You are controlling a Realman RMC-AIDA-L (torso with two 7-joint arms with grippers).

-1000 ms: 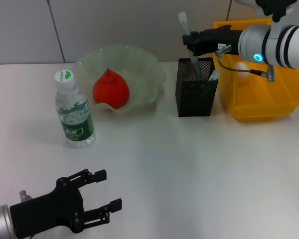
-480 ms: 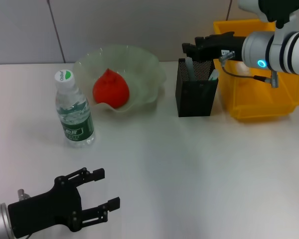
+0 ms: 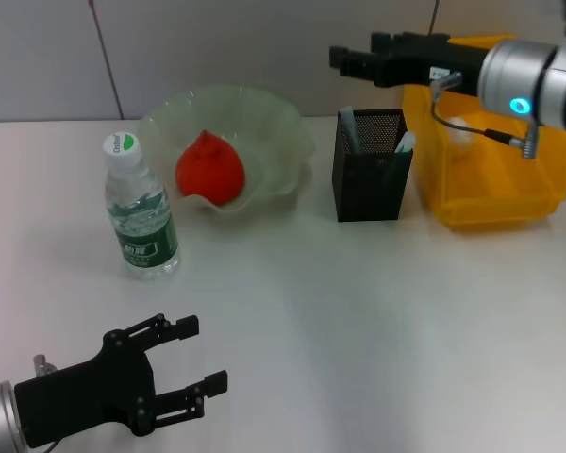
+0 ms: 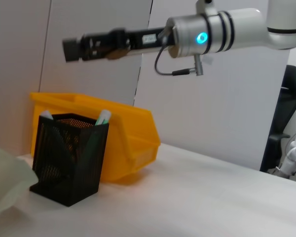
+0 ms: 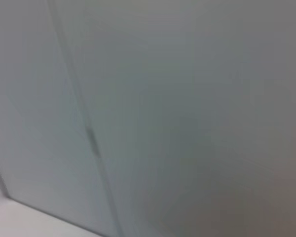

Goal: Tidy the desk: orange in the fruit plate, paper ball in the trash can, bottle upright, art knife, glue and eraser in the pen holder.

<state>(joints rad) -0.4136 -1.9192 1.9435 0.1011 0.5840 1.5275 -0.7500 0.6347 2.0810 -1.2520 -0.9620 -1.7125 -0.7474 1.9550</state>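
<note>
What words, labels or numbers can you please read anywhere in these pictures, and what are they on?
None can be read outright.
Bottle green label: print too small to read.
Bottle's white cap: a green mark, no legible text.
Right gripper: a pale sticker on the arm behind it, unreadable.

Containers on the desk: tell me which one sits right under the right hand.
The black mesh pen holder. The right hand hangs above it; the yellow trash can sits beside it, and the green fruit plate lies farther left.
</note>
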